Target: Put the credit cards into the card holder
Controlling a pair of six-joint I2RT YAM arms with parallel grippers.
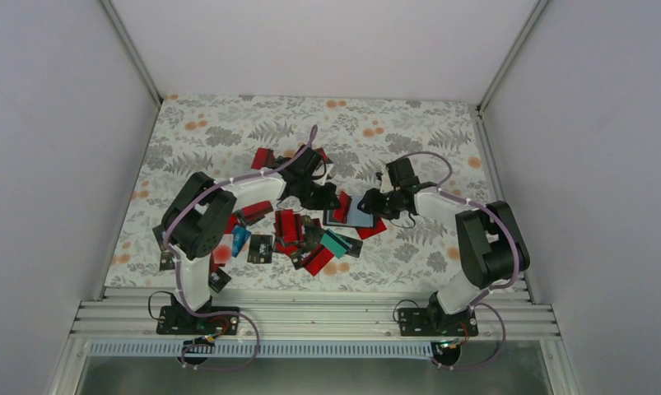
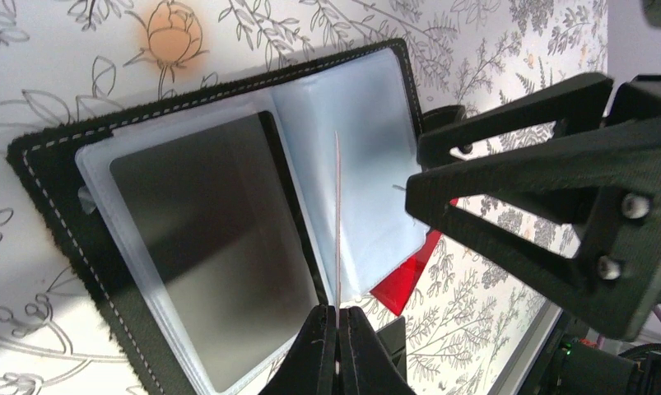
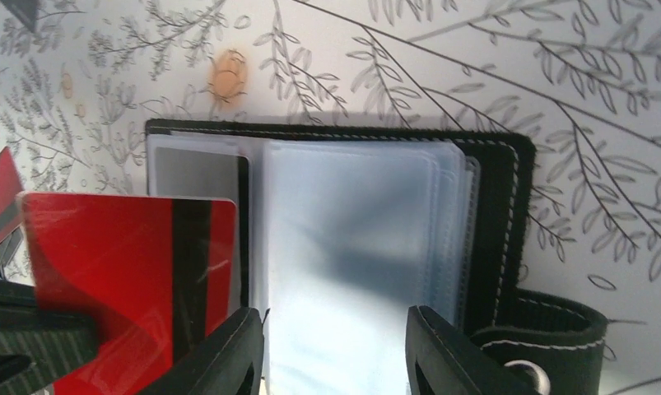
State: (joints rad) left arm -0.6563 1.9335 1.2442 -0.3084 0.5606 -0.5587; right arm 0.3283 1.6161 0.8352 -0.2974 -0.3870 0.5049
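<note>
Red card (image 2: 337,214) pinched by left gripper (image 2: 337,317) over open card holder (image 3: 501,222), right gripper (image 3: 335,329) spread, most credit cards (image 1: 290,226) loose.

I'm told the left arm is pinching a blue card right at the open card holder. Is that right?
Not quite. The card is red with a black stripe, not blue, as the right wrist view shows. The rest holds: the left gripper pinches it right at the open card holder.
</note>
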